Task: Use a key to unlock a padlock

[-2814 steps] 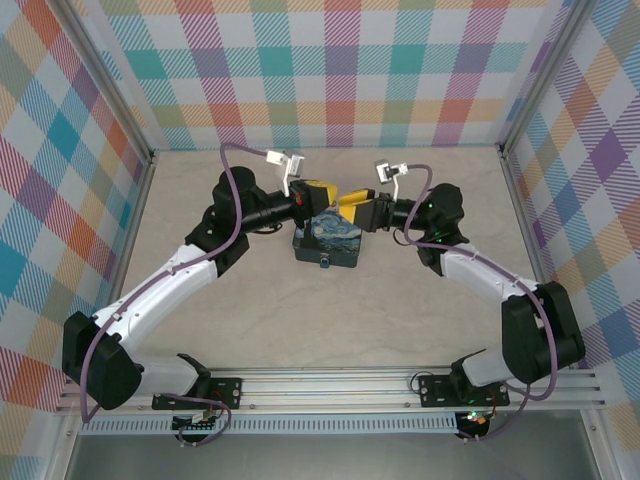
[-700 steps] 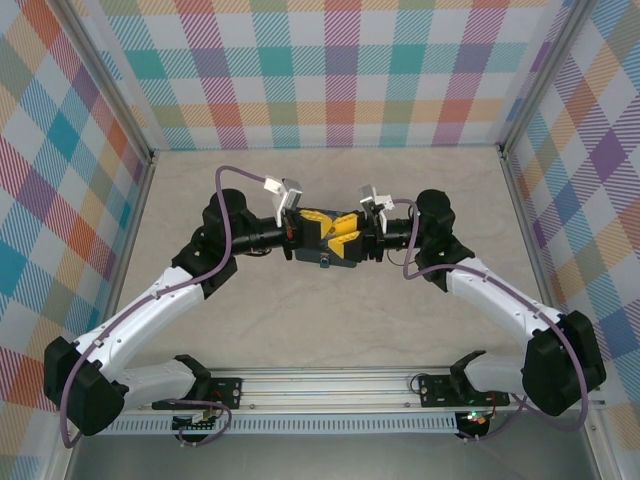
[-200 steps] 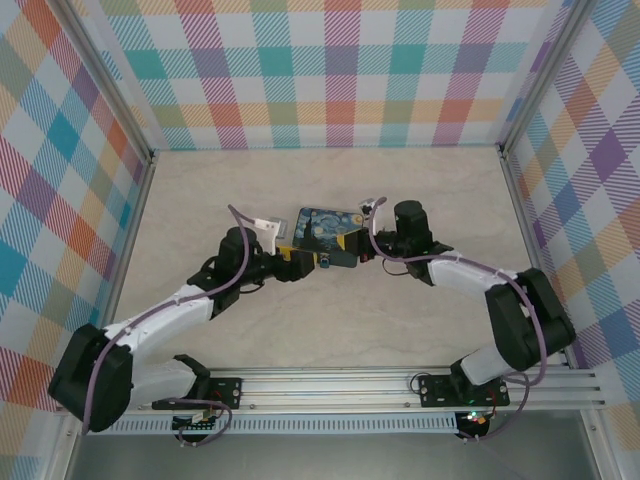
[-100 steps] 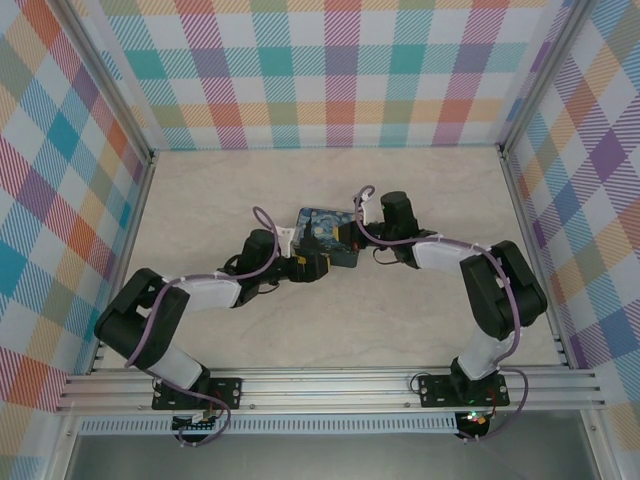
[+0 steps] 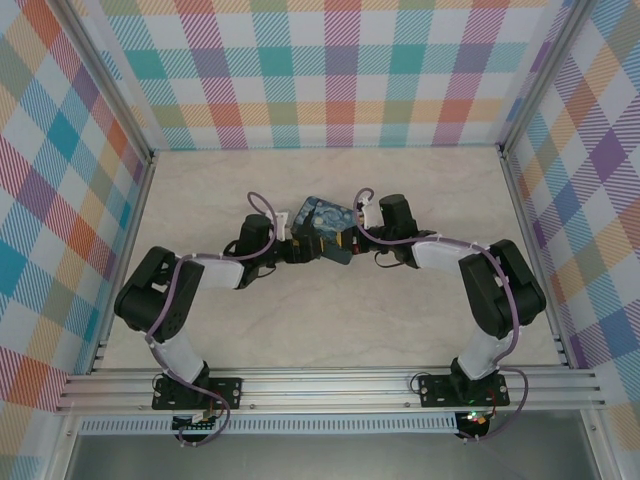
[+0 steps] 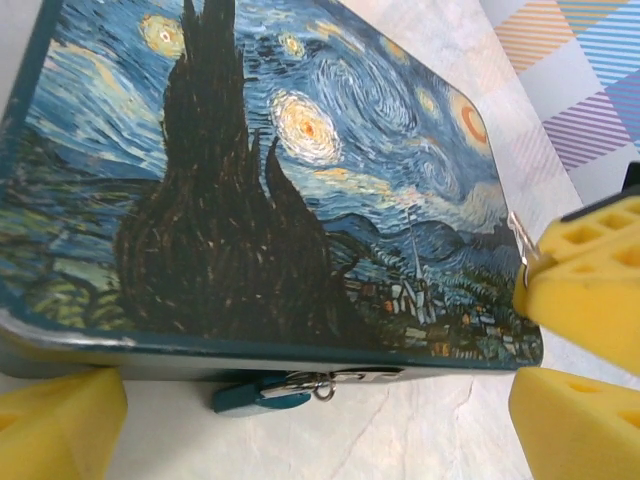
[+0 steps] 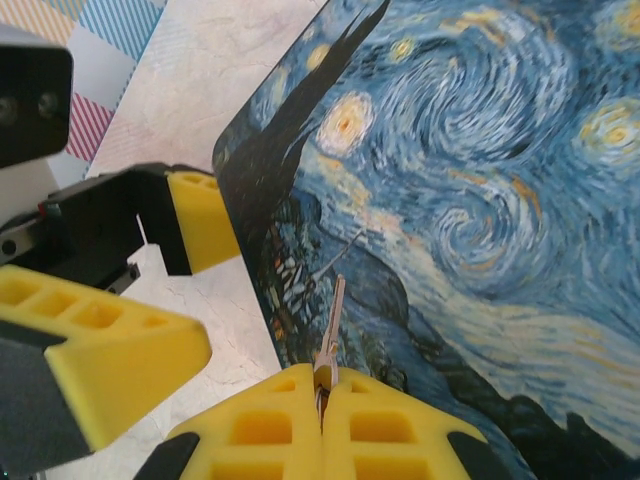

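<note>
Blue padlock [image 6: 268,392] lies along the tin's [image 6: 250,180] front wall, under the lid edge, btw. the left claw's [image 6: 318,430] spread pads. Right claw [image 7: 322,385], pinching the key [image 7: 333,320], sits at the tin's lid corner. Key tip points across the lid, so likely needs to drop below the edge.

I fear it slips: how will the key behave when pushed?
The key is a thin metal sliver, so probably stiff and light. The right hand pinches only its end, so it may pivot if pushed sideways.
</note>
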`<state>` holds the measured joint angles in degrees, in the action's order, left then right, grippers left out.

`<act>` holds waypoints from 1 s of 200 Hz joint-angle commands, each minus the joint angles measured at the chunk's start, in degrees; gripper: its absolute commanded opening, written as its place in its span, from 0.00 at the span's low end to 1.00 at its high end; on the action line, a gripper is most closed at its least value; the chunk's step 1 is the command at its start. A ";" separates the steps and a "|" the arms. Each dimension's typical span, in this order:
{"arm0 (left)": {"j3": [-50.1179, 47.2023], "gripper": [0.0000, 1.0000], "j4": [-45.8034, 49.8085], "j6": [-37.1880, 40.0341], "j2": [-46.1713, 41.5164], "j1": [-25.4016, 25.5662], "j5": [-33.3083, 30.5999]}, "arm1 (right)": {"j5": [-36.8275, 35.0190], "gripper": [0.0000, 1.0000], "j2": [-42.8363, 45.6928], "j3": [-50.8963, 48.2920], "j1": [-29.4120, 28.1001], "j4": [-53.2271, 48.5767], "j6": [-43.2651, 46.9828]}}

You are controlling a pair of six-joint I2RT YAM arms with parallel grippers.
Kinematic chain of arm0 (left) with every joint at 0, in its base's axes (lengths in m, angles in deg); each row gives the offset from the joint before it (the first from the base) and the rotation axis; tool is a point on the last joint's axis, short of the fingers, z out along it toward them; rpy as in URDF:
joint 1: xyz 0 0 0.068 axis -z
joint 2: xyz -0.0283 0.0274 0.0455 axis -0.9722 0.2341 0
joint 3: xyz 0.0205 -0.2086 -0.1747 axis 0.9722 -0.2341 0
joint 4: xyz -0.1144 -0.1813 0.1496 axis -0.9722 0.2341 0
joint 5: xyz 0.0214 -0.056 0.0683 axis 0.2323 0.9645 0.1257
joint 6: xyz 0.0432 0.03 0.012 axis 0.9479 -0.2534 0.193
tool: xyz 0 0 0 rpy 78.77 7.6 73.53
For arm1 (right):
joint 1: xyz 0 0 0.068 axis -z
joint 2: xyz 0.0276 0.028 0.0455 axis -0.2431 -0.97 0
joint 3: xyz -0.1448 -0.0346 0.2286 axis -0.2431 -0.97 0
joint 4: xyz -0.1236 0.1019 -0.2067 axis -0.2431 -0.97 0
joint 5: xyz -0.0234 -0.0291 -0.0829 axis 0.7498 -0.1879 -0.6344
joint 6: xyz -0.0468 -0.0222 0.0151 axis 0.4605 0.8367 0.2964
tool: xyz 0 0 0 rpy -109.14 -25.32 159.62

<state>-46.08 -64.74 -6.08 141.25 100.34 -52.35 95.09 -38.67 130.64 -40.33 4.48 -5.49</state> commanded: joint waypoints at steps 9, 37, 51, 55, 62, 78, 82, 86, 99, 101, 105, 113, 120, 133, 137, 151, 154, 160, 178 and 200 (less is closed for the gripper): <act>1.66 0.94 -1.62 3.59 1.24 -0.68 3.36 | -0.64 0.00 -0.58 0.42 0.25 -0.62 0.56; -0.32 0.87 -1.44 5.38 0.89 -0.68 3.19 | -0.46 0.00 -1.08 1.01 0.25 -0.42 0.42; -1.33 0.85 -1.62 6.23 0.85 -0.68 2.96 | 0.08 0.00 -1.30 1.34 0.24 -0.18 0.17; -1.60 0.84 -1.82 6.29 0.92 -0.68 3.02 | 0.26 0.00 -1.25 1.45 0.23 -0.15 0.08; -1.79 0.81 -2.14 6.18 1.12 -0.69 3.41 | 0.36 0.00 -1.22 1.62 0.25 -0.05 0.09; -1.62 0.75 -2.49 5.84 1.94 -0.68 5.08 | 0.84 0.00 -1.01 2.06 0.25 0.25 -0.01; -1.55 0.74 -2.67 5.73 2.12 -0.68 5.41 | 0.83 0.00 -0.92 2.15 0.25 0.37 0.04; -1.50 0.73 -2.97 5.65 2.29 -0.68 5.61 | 0.91 0.00 -0.79 2.25 0.25 0.59 0.12; -1.60 0.72 -3.61 5.30 2.77 -0.68 5.65 | 0.96 0.00 -0.56 2.77 0.25 0.91 0.32; -1.59 0.71 -3.61 5.29 2.81 -0.68 5.65 | 0.94 0.00 -0.57 2.90 0.25 0.85 0.37; -1.57 0.71 -3.62 5.29 2.97 -0.68 5.56 | 1.06 0.00 -0.51 3.08 0.25 0.87 0.45; -1.47 0.70 -3.70 5.36 3.24 -0.68 5.40 | 1.03 0.00 -0.55 3.57 0.24 0.75 0.56; -1.49 0.69 -4.03 5.37 3.55 -0.68 5.34 | 1.05 0.00 -0.65 3.96 0.23 0.74 0.69; -1.58 0.69 -4.69 5.37 4.12 -0.68 5.13 | 1.22 0.00 -1.26 4.78 0.24 0.72 0.65; -1.62 0.69 -4.88 5.37 4.22 -0.68 5.08 | 1.24 0.00 -1.58 5.00 0.25 0.70 0.65; -1.65 0.69 -5.24 5.37 4.75 -0.68 4.60 | 1.57 0.00 -2.54 5.80 0.25 0.97 0.39; -1.55 0.69 -5.29 5.41 4.83 -0.68 4.56 | 1.56 0.00 -2.73 5.92 0.25 1.05 0.44; -1.51 0.70 -5.44 5.46 5.01 -0.68 4.54 | 1.60 0.00 -3.14 6.24 0.24 1.10 0.24; -1.15 0.70 -5.70 5.63 5.58 -0.68 4.58 | 1.69 0.00 -4.46 7.22 0.23 1.02 0.10; -0.40 0.70 -5.36 5.96 6.24 -0.68 4.85 | 1.36 0.00 -5.67 8.30 0.24 -0.70 -0.23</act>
<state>-47.23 -67.93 -1.71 146.34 100.25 -48.20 95.55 -42.71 137.00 -40.33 4.63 -5.54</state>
